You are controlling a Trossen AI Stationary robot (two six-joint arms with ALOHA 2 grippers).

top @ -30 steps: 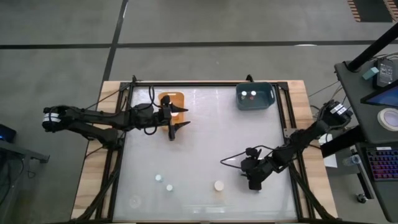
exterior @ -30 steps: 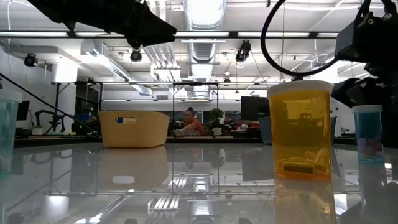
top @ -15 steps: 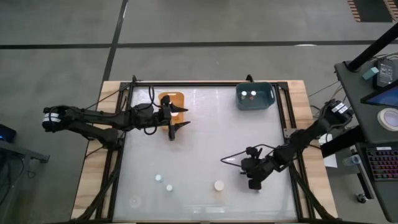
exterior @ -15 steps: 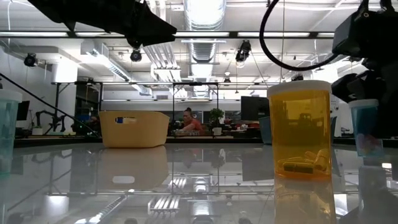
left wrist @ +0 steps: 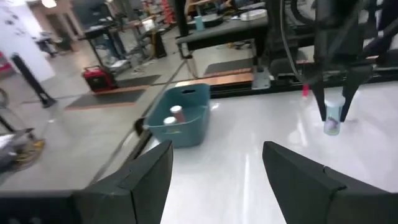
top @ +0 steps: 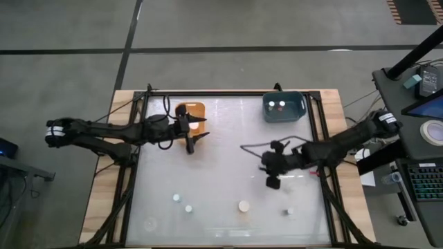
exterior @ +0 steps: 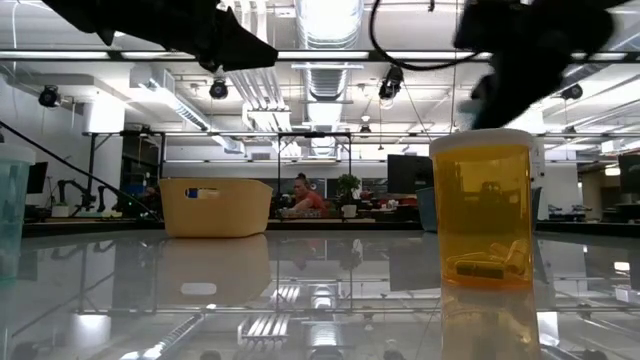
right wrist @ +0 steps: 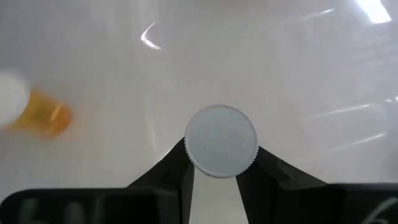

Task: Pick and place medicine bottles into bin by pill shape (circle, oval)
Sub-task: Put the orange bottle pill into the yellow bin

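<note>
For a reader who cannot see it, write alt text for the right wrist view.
Seen from above, a medicine bottle with a round white cap sits clamped between the right gripper's two dark fingers over the glossy white table. An orange bottle stands off to one side.

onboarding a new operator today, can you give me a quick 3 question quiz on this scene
1. True or false: the right gripper holds a bottle off the table.
2. How many bottles lie in the teal bin? A) none B) two C) five
3. Fill in: the left gripper hangs beside the ____ bin, its fingers apart with nothing between them.

Key:
1. True. The right wrist view shows the white cap clamped between the fingers, and the left wrist view shows the bottle hanging above the table.
2. B. Two caps show in the high view.
3. orange
</note>
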